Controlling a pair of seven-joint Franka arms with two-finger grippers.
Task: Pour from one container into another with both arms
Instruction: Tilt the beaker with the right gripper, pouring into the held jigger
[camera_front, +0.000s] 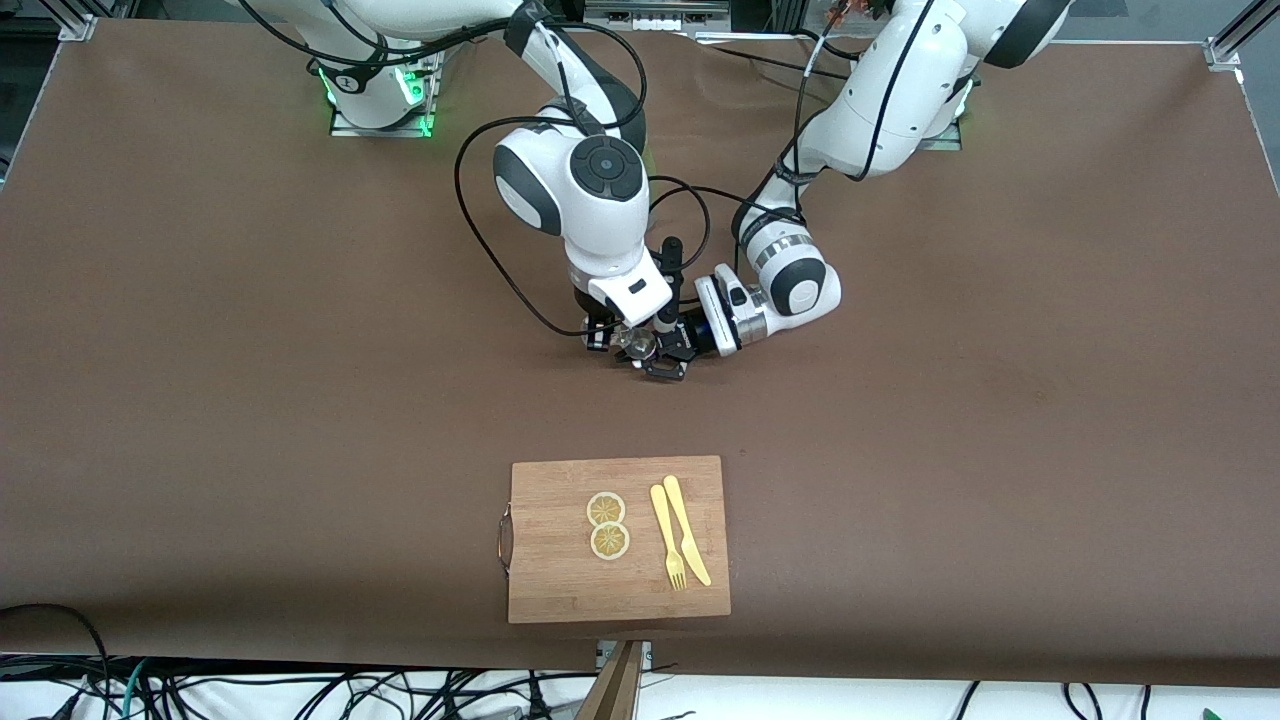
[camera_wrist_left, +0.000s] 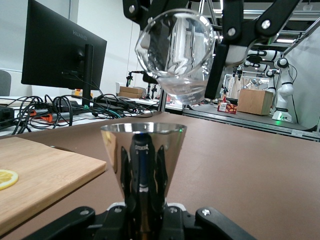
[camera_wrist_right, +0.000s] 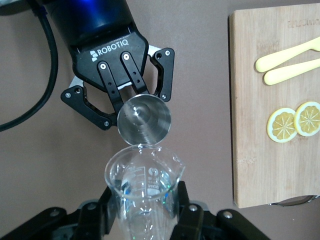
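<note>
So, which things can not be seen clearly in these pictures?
- Front view: the glass beaker and metal cup are mostly hidden under the wrists.
- Both wrist views: whether liquid flows from the beaker cannot be told.
- Right wrist view: the cutting board is cut off by the edge.

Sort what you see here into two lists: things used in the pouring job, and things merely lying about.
In use:
- glass beaker, held tilted by right gripper
- metal cup, held by left gripper

Lying about:
- cutting board
- lemon slices
- yellow fork
- yellow knife
</note>
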